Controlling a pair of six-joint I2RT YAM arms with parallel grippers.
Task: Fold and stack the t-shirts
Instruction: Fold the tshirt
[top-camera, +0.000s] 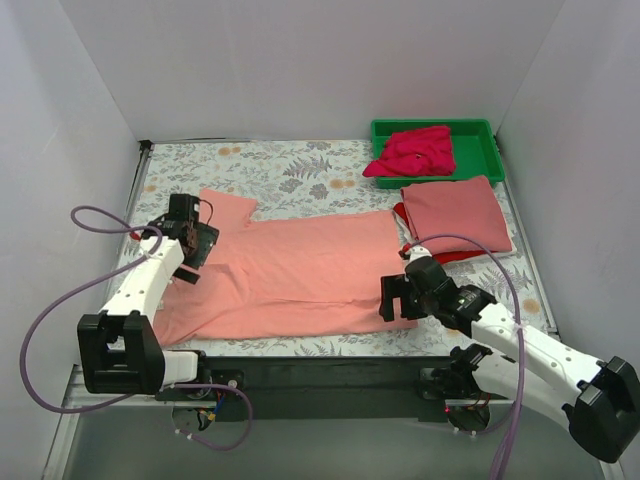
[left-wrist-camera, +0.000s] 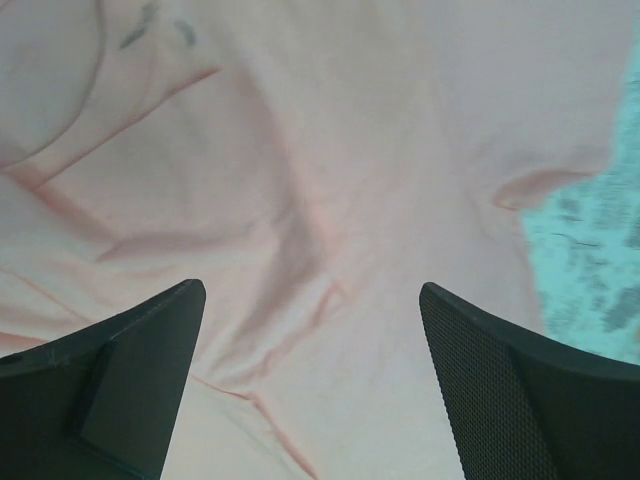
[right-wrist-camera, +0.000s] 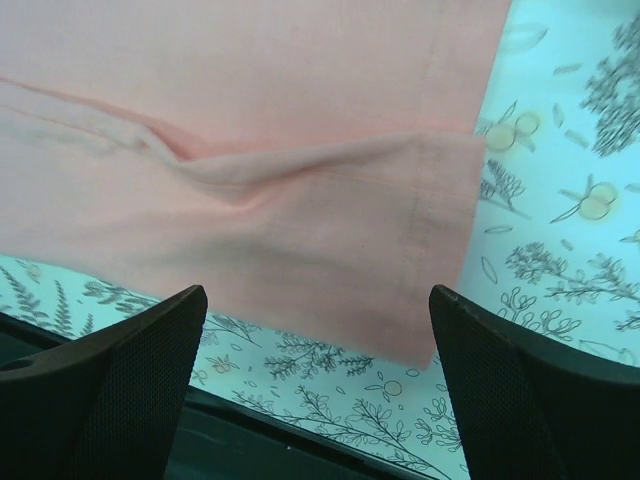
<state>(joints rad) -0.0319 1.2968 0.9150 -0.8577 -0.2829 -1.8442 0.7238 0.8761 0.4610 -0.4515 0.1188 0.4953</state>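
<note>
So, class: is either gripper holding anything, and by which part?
Nothing is held. The left gripper and right gripper stand open above the salmon shirt, the right over its hem corner.

no readable text, no labels, no brands, no numbers

White link shells, black blocky joint housings on left arm (top-camera: 145, 285) and right arm (top-camera: 530, 345). Purple cable (top-camera: 74, 217) loops out at 9 o'clock of left arm; second purple cable (top-camera: 460, 238) arcs over right arm at 12 o'clock. Left gripper (left-wrist-camera: 312, 290), right gripper (right-wrist-camera: 318, 290): black wedge fingers (right-wrist-camera: 520, 390), fine dotted mesh on pads.
</note>
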